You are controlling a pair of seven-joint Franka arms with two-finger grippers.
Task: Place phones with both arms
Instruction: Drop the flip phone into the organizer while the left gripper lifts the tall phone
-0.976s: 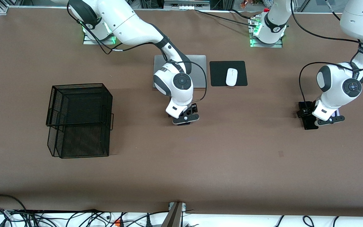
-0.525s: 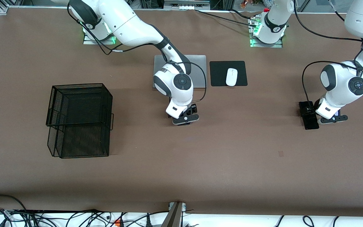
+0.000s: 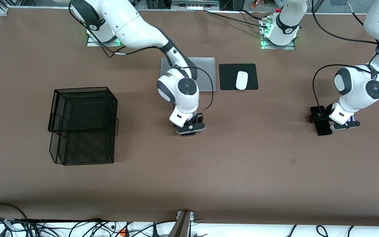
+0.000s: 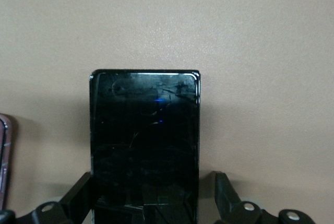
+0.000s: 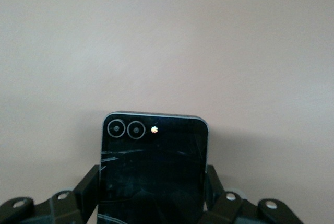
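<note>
Between the right gripper [image 5: 152, 203] fingers, clamping its long edges, a stiff, slick lens phone [image 5: 153, 164] is sitting; left gripper [image 4: 151, 203] is straddling, jaws apart, the slab [image 4: 145, 145]

Laptop, mouse and mouse pad on table [image 3: 242, 158]; wire basket [image 3: 82, 125] apart

On my feed the brown desk [image 3: 248, 171] carries a black mesh basket [image 3: 82, 125] toward the right arm's end, a grey laptop [image 3: 206, 74] beside a black mouse pad [image 3: 229, 77], and a long slim black phone [image 3: 322, 126] toward the left arm's end.
</note>
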